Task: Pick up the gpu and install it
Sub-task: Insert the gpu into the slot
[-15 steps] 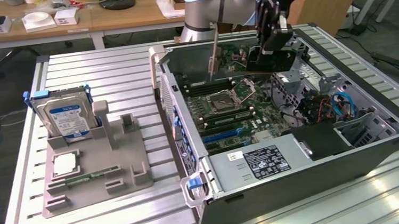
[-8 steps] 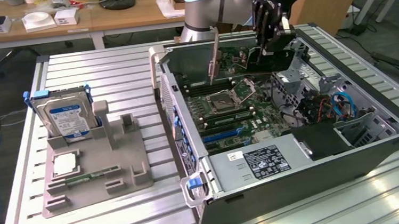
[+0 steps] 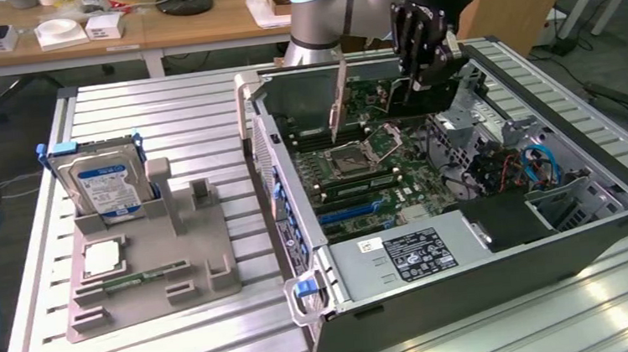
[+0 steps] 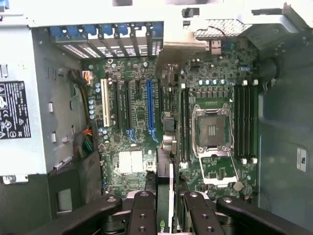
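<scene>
My gripper (image 3: 424, 73) hangs over the far end of the open computer case (image 3: 587, 230), shut on the gpu (image 3: 409, 99), whose dark body shows just below the fingers. In the wrist view the gpu (image 4: 163, 218) stands edge-on between the two black fingers (image 4: 142, 210), a thin card with a green logo near the camera. It is held above the motherboard (image 4: 132, 161), over the strip between the blue expansion slot (image 4: 150, 105) and the memory slots. It hangs clear of the board, in no slot.
A silver hard drive with a blue label (image 3: 107, 184) stands in a grey holder (image 3: 187, 278) on the exterior view's left, with a slim green memory stick (image 3: 143, 278) and a square chip (image 3: 102, 258). The power supply (image 3: 404, 253) and case walls ring the board. The processor socket (image 4: 211, 129) lies beside the card.
</scene>
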Controlling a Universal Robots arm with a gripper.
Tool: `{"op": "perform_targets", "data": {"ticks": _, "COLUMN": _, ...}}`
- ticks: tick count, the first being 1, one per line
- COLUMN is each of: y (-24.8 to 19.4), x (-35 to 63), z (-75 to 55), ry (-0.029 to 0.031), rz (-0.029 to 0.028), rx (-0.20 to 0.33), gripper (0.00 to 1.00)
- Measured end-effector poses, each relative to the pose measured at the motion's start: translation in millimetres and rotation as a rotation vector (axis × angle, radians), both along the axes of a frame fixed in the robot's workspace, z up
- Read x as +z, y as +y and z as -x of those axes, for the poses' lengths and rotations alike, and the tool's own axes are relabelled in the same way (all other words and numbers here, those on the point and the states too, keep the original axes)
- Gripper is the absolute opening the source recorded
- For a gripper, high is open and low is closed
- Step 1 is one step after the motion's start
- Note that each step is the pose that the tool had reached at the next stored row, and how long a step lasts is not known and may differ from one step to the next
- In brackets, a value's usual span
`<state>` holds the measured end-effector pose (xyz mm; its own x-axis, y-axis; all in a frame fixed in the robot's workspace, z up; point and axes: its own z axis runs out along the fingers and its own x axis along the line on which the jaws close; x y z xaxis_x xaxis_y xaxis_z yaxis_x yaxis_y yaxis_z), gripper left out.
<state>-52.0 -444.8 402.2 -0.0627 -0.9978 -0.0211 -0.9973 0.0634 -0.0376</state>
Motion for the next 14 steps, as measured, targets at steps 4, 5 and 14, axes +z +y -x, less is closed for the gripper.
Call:
{"op": "perform_targets", "data": {"ticks": 4, "y": -0.1, "x": -5.6, "z": 0.2, "ry": -0.0001, "rz": -0.0001, "rx": 0.025, "gripper": 0.27}}
{"op": "perform_targets", "data": {"ticks": 5, "y": -0.1, "x": -7.0, "z": 0.2, "ry": 0.0000, "rz": 0.0000, "rx": 0.028, "gripper": 0.27}}
{"op": "perform_targets", "data": {"ticks": 14, "y": -0.2, "x": -11.8, "z": 1.5, "ry": 0.0000, "rz": 0.0013, "rx": 0.034, "gripper": 0.27}}
